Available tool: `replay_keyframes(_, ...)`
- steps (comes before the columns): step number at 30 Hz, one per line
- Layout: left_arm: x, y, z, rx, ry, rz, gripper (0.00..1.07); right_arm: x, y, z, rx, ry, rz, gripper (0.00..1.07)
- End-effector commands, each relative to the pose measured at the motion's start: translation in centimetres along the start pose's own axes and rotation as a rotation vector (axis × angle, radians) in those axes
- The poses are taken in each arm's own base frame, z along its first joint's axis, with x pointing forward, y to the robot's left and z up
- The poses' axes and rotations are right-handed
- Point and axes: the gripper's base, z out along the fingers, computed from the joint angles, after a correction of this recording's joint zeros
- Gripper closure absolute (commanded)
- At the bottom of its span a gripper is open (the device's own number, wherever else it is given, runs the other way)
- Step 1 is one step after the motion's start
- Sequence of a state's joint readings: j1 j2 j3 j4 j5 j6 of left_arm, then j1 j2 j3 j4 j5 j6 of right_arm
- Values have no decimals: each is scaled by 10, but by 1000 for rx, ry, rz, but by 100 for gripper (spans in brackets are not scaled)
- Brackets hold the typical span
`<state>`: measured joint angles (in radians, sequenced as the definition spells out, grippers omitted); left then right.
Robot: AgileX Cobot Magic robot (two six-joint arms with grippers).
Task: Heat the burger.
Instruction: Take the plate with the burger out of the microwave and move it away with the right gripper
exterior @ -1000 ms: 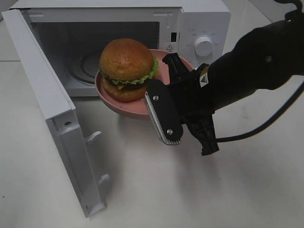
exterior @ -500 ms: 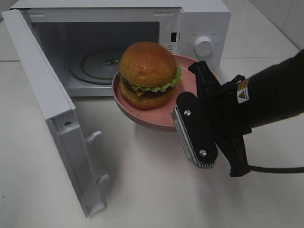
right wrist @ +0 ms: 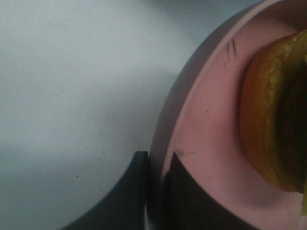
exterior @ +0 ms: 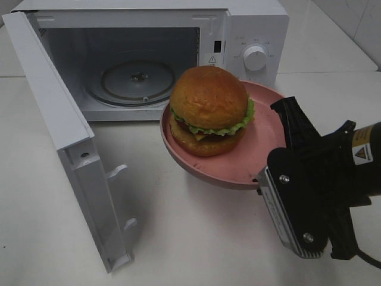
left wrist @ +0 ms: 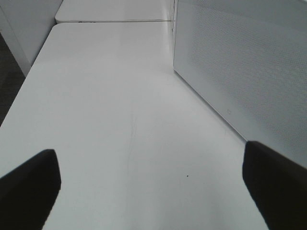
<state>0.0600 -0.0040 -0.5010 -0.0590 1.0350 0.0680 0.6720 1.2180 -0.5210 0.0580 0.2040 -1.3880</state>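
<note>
The burger (exterior: 208,107), with glossy brown buns, green lettuce and yellow cheese, sits upright on a shallow pink plate (exterior: 262,143). The plate hangs tilted above the table, in front of the microwave's (exterior: 250,24) open cavity and to the right of it. My right gripper (exterior: 263,177) is shut on the plate's near right rim. The right wrist view shows the fingers (right wrist: 136,167) pinching the plate rim (right wrist: 192,120), with the burger (right wrist: 268,120) just beyond. My left gripper (left wrist: 151,191) is open over bare table, its fingertips (left wrist: 29,182) far apart, and it is out of the high view.
The microwave door (exterior: 53,125) stands wide open at the left, reaching toward the table's front. A glass turntable (exterior: 137,80) lies inside the cavity. A white perforated panel (left wrist: 240,62) stands beside my left gripper. White table lies below the plate.
My right gripper has carried the plate and burger to the right and toward the front, away from the microwave opening. The left gripper has not moved.
</note>
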Motion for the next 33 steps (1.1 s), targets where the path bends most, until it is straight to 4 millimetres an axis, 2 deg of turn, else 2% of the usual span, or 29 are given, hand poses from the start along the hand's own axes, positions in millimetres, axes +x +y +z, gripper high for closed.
replay_keyframes(1,2,0,-2,7,-25,-1,9,1,-4,-10,83,-14,11,107)
replay_keyframes(15,2,0,-2,7,-25,-1,9,5,9,-44,92,8,63,107)
replay_keyframes(22,2,0,-2,7,-25,-1,9,9,15,-54,68,43,43,107)
replay_keyframes(33,2,0,-2,7,-25,-1,9,17,18,-68,100,120,153,107)
